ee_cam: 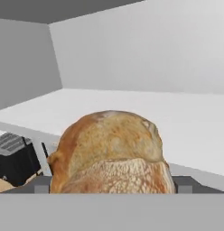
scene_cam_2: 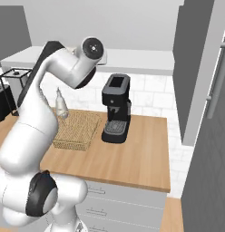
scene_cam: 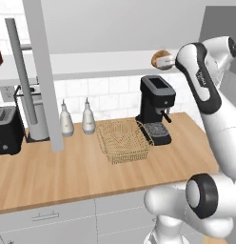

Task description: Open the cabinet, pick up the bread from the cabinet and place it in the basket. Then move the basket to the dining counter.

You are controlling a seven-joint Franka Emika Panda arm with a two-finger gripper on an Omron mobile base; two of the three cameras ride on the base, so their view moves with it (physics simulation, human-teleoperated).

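Cabinet (scene_cam: 44, 71) open, bread (scene_cam: 162, 59) held in the gripper at 1 o'clock in the left base view. Gripper (ee_cam: 113, 185) jaws wide, flanking the bread, holding it. Basket (scene_cam: 124, 139) on worktop (scene_cam: 53, 174), at 9 o'clock of the coffee machine (scene_cam: 157, 108).

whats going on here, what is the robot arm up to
The white robot arm is taking the small golden-brown bread bun out of the open light-grey wall cabinet. The gripper is closed on the bun, a fingertip on each side, holding it. The tan wire-mesh basket sits empty on the wooden worktop beside the black coffee machine.
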